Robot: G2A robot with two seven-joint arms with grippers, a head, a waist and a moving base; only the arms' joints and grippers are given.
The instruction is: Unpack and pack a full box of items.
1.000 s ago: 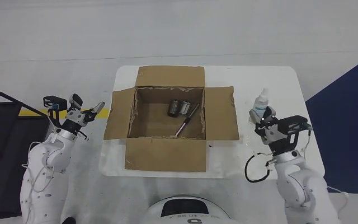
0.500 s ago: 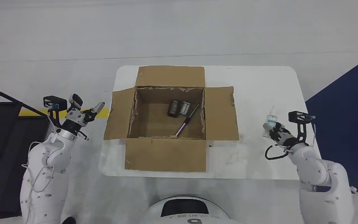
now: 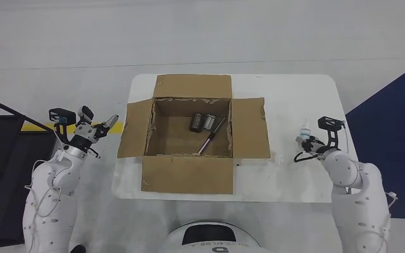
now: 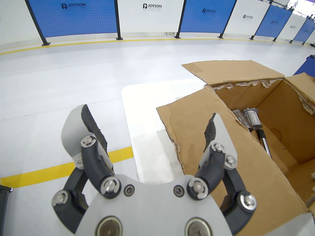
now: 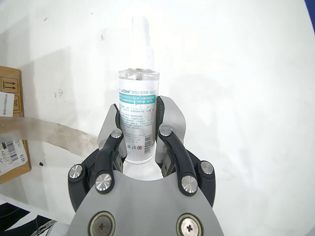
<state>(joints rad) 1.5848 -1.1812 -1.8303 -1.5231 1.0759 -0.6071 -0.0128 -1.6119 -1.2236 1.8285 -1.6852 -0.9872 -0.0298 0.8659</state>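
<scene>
Clamping a spray bottle, right gripper sits 3 o'clock of the box. Left gripper hangs spread, empty, at 9 o'clock.

Small print covers the bottle and the box stickers (one barcoded).

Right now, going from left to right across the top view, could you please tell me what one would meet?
The open left hand → the cardboard box, flaps spread, with metal cylinders inside → the spray bottle, gripped in the right hand.
</scene>
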